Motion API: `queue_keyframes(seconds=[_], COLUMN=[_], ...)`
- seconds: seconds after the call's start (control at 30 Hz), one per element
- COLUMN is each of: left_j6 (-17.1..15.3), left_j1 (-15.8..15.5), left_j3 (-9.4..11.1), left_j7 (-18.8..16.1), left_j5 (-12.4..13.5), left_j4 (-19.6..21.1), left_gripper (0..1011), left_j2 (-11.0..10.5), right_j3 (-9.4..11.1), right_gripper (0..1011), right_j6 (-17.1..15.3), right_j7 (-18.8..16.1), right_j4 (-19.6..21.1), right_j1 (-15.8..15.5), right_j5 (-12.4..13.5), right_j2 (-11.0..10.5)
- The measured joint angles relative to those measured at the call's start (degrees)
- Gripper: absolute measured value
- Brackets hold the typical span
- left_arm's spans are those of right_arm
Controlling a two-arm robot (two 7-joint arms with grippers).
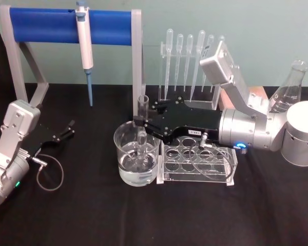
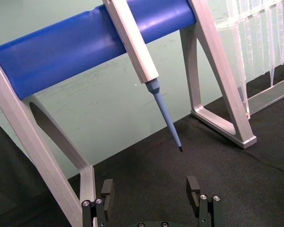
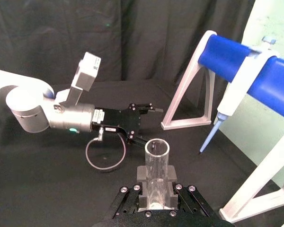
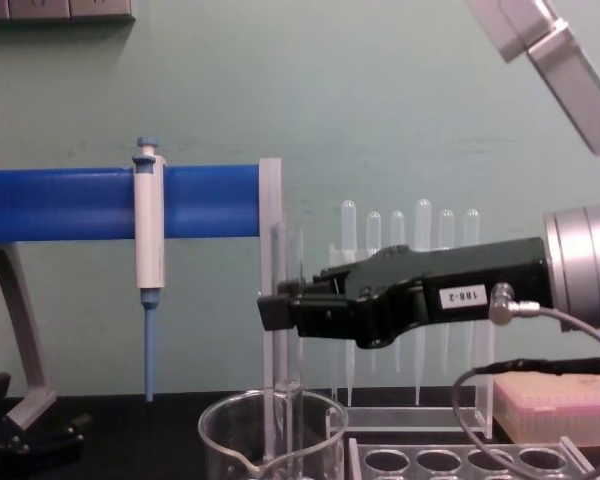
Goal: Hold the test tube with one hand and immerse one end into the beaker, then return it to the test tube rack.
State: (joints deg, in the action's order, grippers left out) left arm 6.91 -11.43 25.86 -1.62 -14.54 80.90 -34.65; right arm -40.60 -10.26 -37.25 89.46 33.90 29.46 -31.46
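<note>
My right claw (image 1: 142, 123) clamps the long clear glass tube (image 1: 142, 105); head view shows its end inside the wide glass beaker (image 1: 120, 148), wrist view its open rim. My left claw (image 1: 68, 128) gapes, beaker's left.

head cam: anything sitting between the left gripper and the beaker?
No. In the head view the stretch from the left gripper to the beaker is bare black cloth. The pipettor hangs farther back, off that line.
</note>
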Motion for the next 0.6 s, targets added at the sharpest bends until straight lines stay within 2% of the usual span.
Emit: queue_keyframes(seconds=[0.6], left_j6=[0.00], left_j1=[0.00], left_j3=[0.00], left_j7=[0.00], left_j5=[0.00], left_j4=[0.00], left_gripper=[1000], left_j2=[0.00], right_j3=[0.46], right_gripper=[241], right_j6=[1.87], right_j7=[-0.50], right_j4=[-3.85], right_j1=[-2.39], right_j5=[-2.16], right_j2=[2.17])
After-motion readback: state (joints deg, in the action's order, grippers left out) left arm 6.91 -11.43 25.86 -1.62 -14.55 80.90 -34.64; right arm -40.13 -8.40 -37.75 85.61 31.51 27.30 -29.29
